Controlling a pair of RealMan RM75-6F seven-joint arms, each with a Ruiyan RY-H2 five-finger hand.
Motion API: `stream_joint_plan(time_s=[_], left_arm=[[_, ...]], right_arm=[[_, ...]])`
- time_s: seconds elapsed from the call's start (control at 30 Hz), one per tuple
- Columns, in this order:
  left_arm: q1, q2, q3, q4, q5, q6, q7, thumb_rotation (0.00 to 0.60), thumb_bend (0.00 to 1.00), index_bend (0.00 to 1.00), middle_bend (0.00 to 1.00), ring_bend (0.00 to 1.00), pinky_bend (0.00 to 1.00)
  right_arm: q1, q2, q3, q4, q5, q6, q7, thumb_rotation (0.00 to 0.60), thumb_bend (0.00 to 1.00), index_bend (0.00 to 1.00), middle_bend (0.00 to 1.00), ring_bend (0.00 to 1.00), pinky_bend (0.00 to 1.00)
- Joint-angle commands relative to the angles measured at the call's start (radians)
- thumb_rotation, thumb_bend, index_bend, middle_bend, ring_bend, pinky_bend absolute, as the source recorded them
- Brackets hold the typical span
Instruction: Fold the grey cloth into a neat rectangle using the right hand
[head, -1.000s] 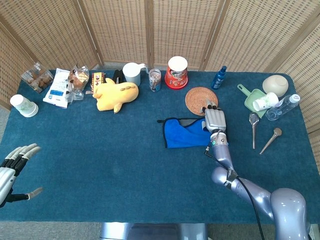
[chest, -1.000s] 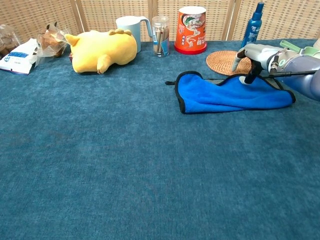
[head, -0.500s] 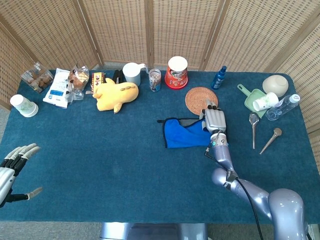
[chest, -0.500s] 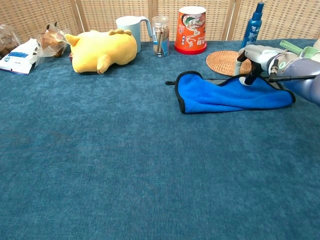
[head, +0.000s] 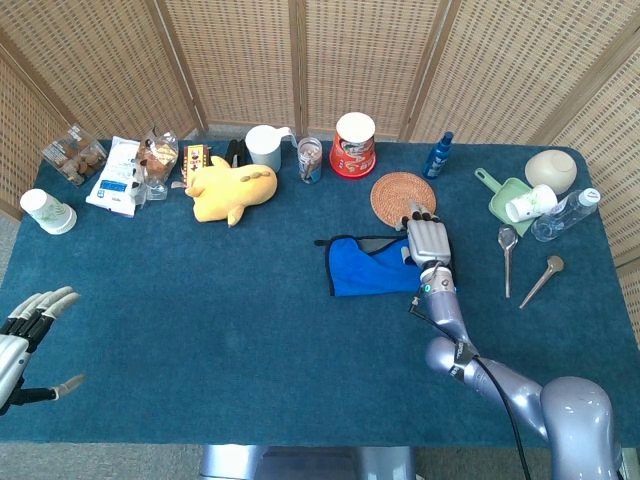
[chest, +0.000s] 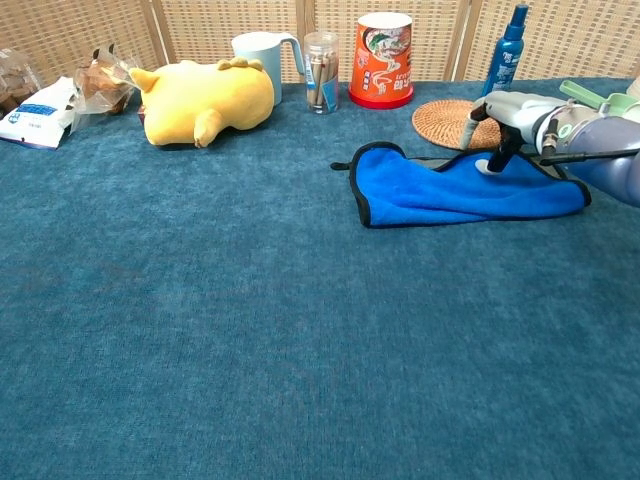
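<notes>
So my right hand (head: 428, 240) sat on the cloth's (head: 365, 267) right end, toward the desk's (head: 230, 330) far right, thumb pressing down, fingers apart; whether it actually gripped, can't tell.

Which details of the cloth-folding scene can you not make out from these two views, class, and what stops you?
- Head view: the right hand covers the cloth edge beneath it, so any grip is unclear.
- Chest view: the right hand's fingers touch the cloth, but whether they pinch it is hidden.
- Head view: the left hand is cut by the frame edge.
- Snack packets: print too small.
</notes>
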Motion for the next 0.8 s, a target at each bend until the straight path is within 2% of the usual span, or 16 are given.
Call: stream_joint_plan(time_s=[0.03,0.47,0.8], left_arm=[[0.001,0.0,0.0,0.0,0.001,0.001,0.0,0.6,0.24,0.07,0.0,0.0,0.06],[0.002,0.001,0.0,0.0,0.001,0.004,-0.002,0.6,0.24,0.07,0.0,0.0,0.06],[0.002,0.001,0.0,0.0,0.002,0.004,-0.003,0.6,0.24,0.07,0.0,0.0,0.06]], right_arm=[[-0.001,-0.002,-0.002,0.004,-0.004,0.0,0.004,0.6,0.41,0.43,0.0,0.0,0.19],[0.0,-0.012,-0.002,0.015,-0.014,0.002,0.02,0.6,0.41,0.54,0.0,0.0,0.19],[-0.002,-0.031,0.012,0.048,-0.036,0.031,0.055,0.6,0.37,0.63,0.0,0.0,0.19]])
